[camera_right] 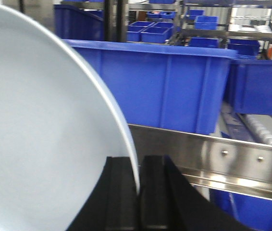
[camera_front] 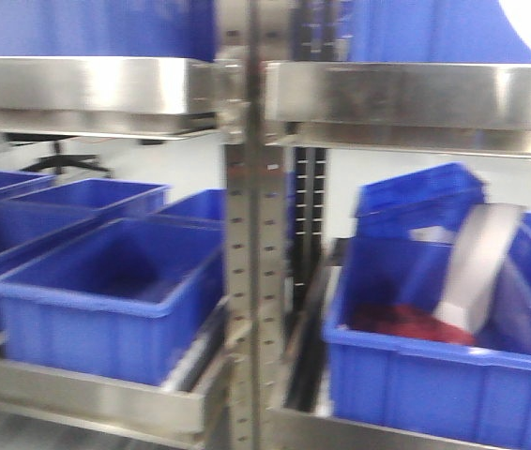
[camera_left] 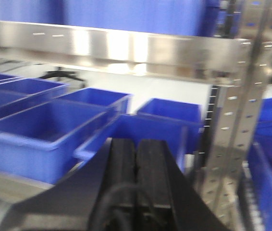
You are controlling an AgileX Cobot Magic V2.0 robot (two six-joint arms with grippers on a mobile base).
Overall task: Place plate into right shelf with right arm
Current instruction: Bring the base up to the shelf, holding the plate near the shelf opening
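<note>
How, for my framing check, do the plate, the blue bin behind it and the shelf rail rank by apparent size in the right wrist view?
1. plate, though nearness to the camera inflates it.
2. blue bin.
3. shelf rail.

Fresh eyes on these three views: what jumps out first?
The white plate fills the left of the right wrist view, its rim pinched edge-on in the right gripper. The front view is all stainless shelf rails and blue bins, and the bin at lower right has something red inside. The left gripper is shut and empty.
</note>
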